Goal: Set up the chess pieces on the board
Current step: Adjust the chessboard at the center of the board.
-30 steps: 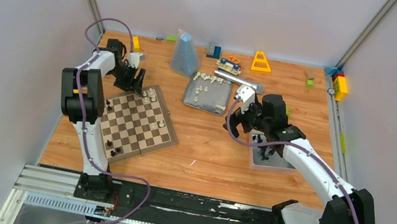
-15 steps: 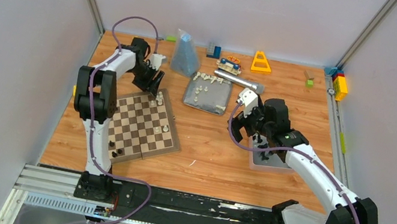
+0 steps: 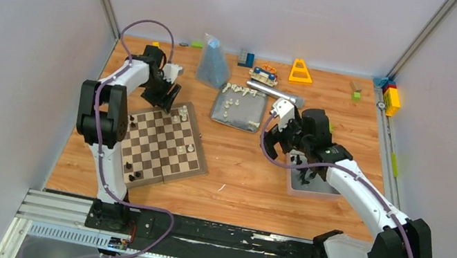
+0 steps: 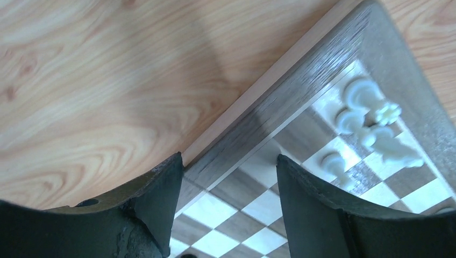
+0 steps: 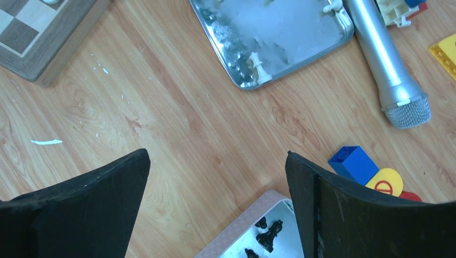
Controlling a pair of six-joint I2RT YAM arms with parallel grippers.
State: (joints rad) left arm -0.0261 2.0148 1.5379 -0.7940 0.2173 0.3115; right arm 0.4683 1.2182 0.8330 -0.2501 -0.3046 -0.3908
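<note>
The board [image 3: 164,143] lies flat on the tabletop at about 9 o'clock, turned at an angle, one edge on the bare wood. Cream chess pieces [image 3: 179,114] cluster at its 12 o'clock corner, two more stand towards 3 o'clock, and a few black chess pieces [image 3: 131,172] sit near its 7 o'clock edge. The left fingers [image 4: 156,204] hover over the board's 11 o'clock border, spread apart with nothing between them. The metal tray [image 3: 249,117], at 12 o'clock of centre, holds several cream pieces, mostly along its far rim; the right wrist view shows one lying near its near rim [image 5: 259,67]. A silver microphone [image 3: 274,92] lies just beyond this tray. The second tray [image 3: 300,187], at 3 o'clock, holds black pieces [image 5: 269,236], partly hidden by the right arm. The right fingers [image 5: 91,204] hang released and wide apart above the wood between the two trays, gripping nothing.
</note>
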